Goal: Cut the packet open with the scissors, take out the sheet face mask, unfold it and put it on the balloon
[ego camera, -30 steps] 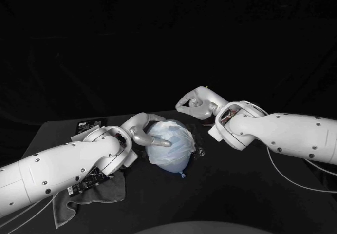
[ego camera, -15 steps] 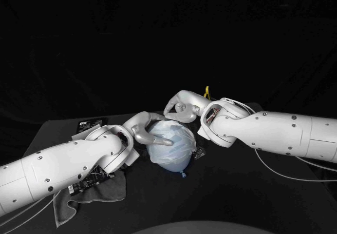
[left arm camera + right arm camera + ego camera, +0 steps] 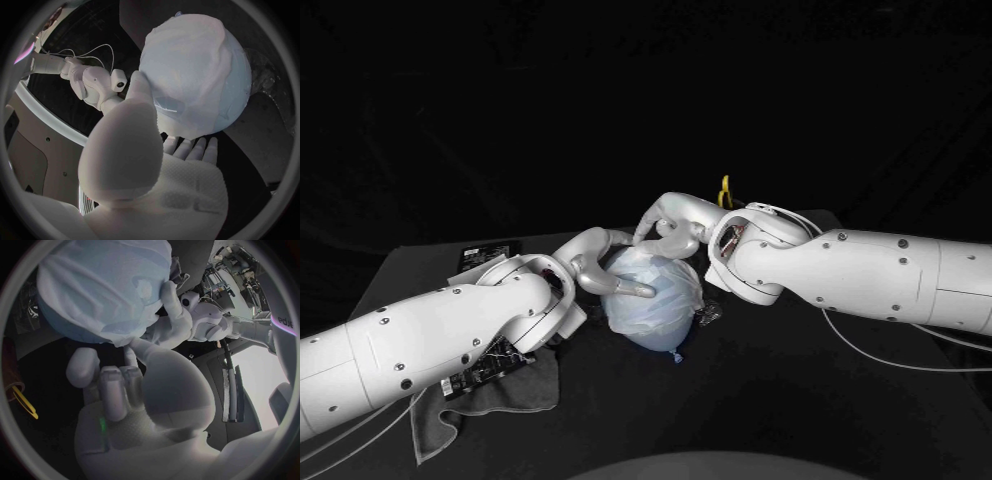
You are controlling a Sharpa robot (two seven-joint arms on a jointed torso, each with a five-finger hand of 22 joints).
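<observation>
Both hands are against the balloon (image 3: 661, 335), which lies mid-desk (image 3: 776, 400) with the sheet mask (image 3: 646, 285) already draped over its upper side. Its long axis runs far to near, and the knot (image 3: 675, 357) points at the near edge.

The left hand (image 3: 606, 268) holds the balloon from its left flank. In the left wrist view the thumb (image 3: 139, 95) presses on the mask, and the fingers (image 3: 190, 149) reach around the balloon's far side, cradling it between them. The right hand (image 3: 671, 225) sits at the balloon's far-right shoulder. Its fingers (image 3: 115, 385) curl toward the palm around nothing, and its thumb (image 3: 169, 305) is stretched out with the tip on the mask's edge.

The mask therefore lies between the hands, to the right of the left hand and to the near-left of the right one. Neither hand has to reach for it. The packet work looks done, and what seems left is seating and smoothing the wrinkled sheet.

That move probably turns on the right thumb stroking along the long axis toward the knot while the left hand braces against rolling. A light balloon could roll away, or the sheet could slide off its bare near end.

Yellow scissors (image 3: 724, 190) show just beyond the right hand. A grey cloth (image 3: 488, 400) lies near-left, under the left arm.
</observation>
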